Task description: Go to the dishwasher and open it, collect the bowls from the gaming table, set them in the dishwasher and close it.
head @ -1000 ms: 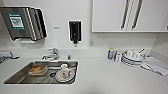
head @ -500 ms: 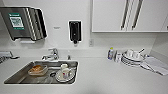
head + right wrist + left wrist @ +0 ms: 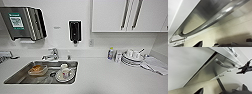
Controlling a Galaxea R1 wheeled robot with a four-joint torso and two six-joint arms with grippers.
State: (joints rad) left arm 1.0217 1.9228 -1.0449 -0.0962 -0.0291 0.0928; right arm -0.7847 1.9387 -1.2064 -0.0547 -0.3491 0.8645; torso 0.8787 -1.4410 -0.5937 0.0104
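Nothing has moved since the earlier head pictures: the sink [image 3: 40, 72], with its dishes, and the plates [image 3: 131, 59] on the table [image 3: 105, 80] sit where they sat.

Right wrist view puts the dishwasher's bar handle [image 3: 218, 18] very close in front of the right tool, running slantwise across the steel front. Left wrist view has the same steel front [image 3: 218, 70] and handle [image 3: 224, 64] farther off, below the edge of the table, with white drawers [image 3: 226, 72] beside it. How far either tool is open, or whether the right one has hold of the handle, I cannot tell.

My judgement: the drive to the dishwasher is done and the opening is in hand, with the door apparently not yet down. Fetching the bowls, loading and closing are all left.
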